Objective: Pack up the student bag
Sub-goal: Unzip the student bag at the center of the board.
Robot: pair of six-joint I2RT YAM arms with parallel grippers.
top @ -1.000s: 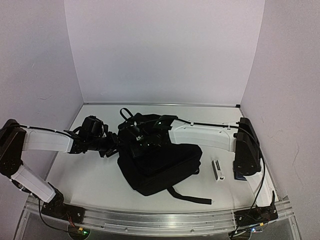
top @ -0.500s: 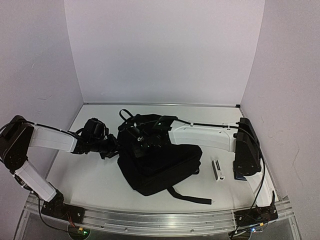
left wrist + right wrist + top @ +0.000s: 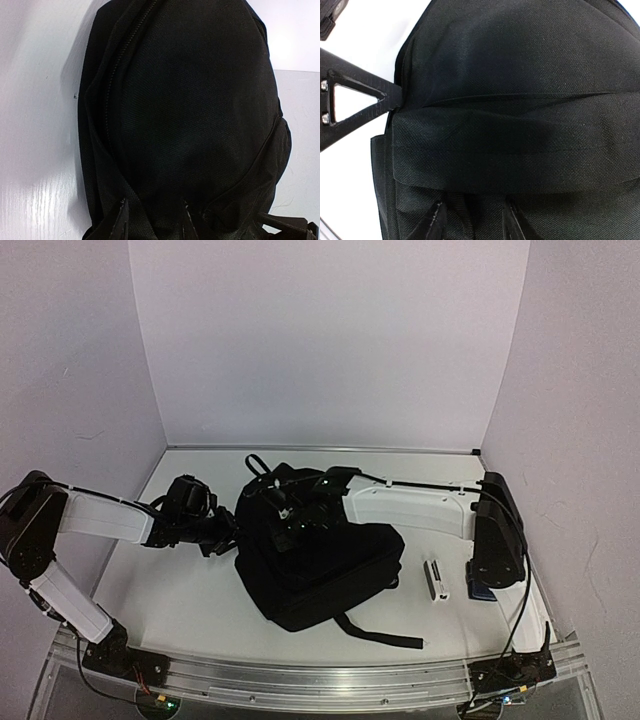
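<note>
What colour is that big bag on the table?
The bag is plain black woven fabric, with no pattern. It shows best in the right wrist view.

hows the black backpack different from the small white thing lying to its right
Size: the student bag is by far the larger; the white item is a small slim bar. Colour: the bag is black, the item white with a dark stripe. Contact: the left claw and right claw are both at the bag; nothing touches the white item. Both lie on the table.
</note>
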